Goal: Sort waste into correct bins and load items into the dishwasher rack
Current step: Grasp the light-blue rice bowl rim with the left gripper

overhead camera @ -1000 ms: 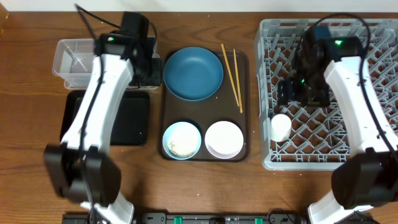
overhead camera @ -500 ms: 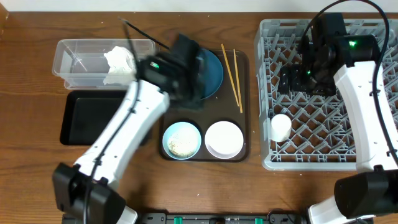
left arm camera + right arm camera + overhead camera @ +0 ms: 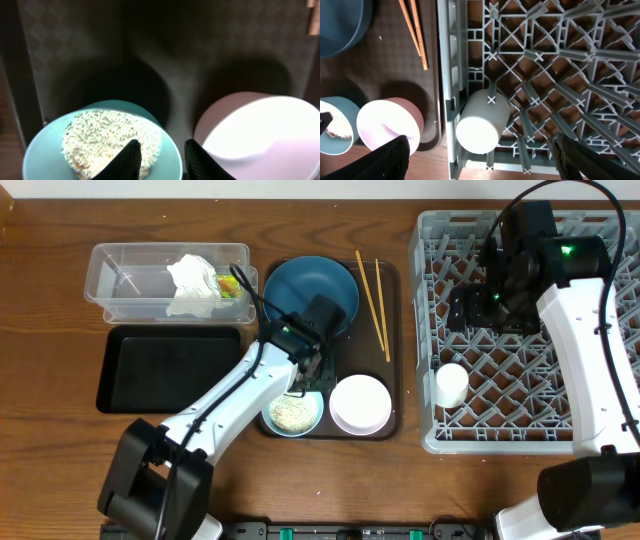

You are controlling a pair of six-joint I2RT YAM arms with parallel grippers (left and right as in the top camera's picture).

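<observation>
Rice-like scraps (image 3: 112, 137) heap in the light blue bowl (image 3: 45, 142), whose near edge is cut off in the left wrist view. The left gripper (image 3: 161, 150) hangs over that bowl's right rim, fingers apart and holding nothing. Whether they touch the rim cannot be told, and from overhead the left arm (image 3: 230, 395) hides them. Just beside sits the white-pinkish bowl (image 3: 250, 130), sharing the brown serving tray (image 3: 393, 380) with the chopsticks (image 3: 372, 300) and the dark blue plate (image 3: 300, 290), which is partly covered by that arm. The crumpled tissue (image 3: 192, 280) and snack wrapper (image 3: 232, 285) lie in the clear tub (image 3: 130, 255), with the black tray (image 3: 170, 370) beside it on the bench (image 3: 50, 330). The right gripper (image 3: 480, 140) is wide open, only its fingertips showing at the frame's bottom corners. It hovers above the dishwasher rack (image 3: 428, 300), where the white cup (image 3: 480, 122) stands upside down.
</observation>
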